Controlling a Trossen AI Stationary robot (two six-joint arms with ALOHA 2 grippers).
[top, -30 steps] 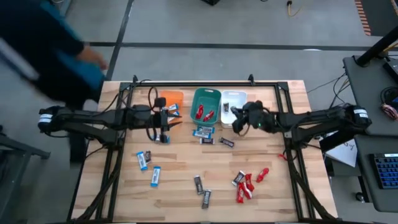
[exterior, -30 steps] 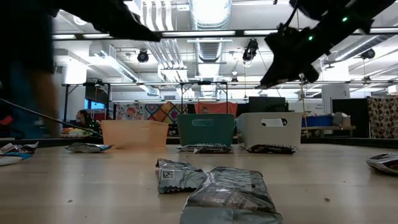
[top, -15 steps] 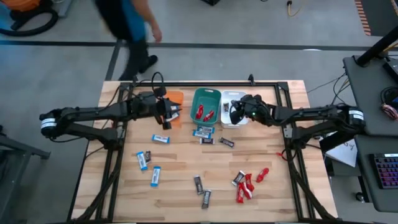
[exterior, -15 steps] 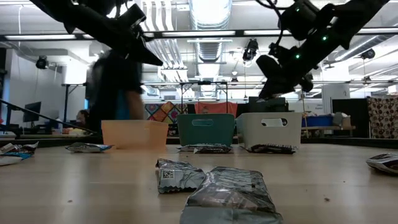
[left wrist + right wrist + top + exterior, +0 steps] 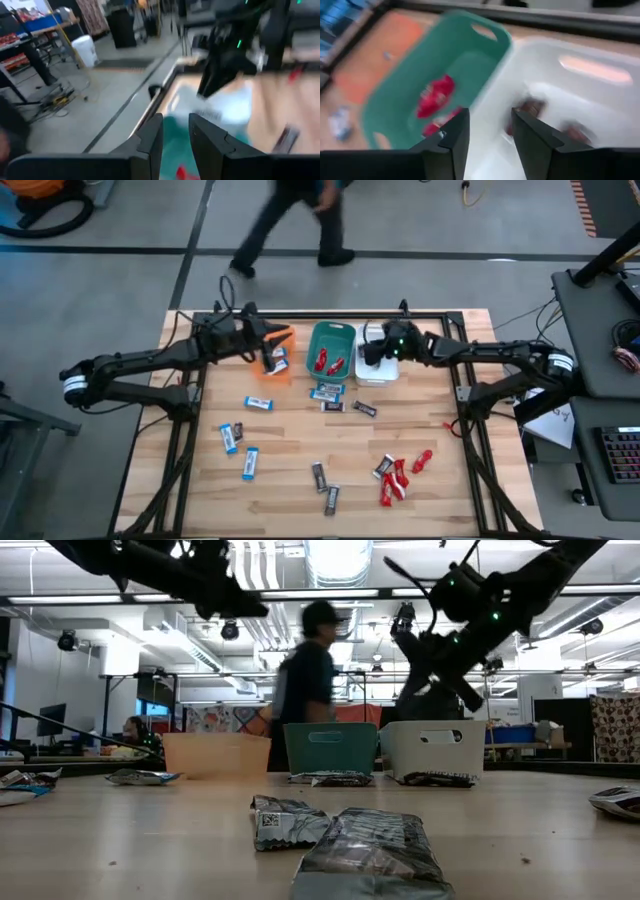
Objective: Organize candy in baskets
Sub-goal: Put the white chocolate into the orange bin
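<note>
The three baskets stand in a row at the far edge of the surface point(image 5: 470, 430): the orange basket point(image 5: 279, 340) on the left, the teal basket point(image 5: 331, 350) in the middle with red bars point(image 5: 326, 362) inside, and the white basket point(image 5: 382, 365) on the right. The right end effector point(image 5: 372, 352) hangs above the white basket, fingers spread with nothing between them; its wrist view looks down into that bin, where dark bars point(image 5: 530, 107) lie on the floor, so it appears to have let one go there to keep dark wrappers together. The left end effector point(image 5: 270, 358) is over the far end of the orange basket, its fingers close together with a narrow gap; I cannot tell whether a bar is pinched there, though a blue-and-white bar point(image 5: 279, 361) shows just beside it, which suggests that bin is meant for that kind. Most candy is not yet sorted: blue-and-white bars point(image 5: 240, 448) near left, grey bars point(image 5: 324, 485) near the middle, a red cluster point(image 5: 397, 476) near right, and a few mixed bars point(image 5: 334, 397) just in front of the baskets. A person point(image 5: 295, 220) walks past beyond the far edge.
</note>
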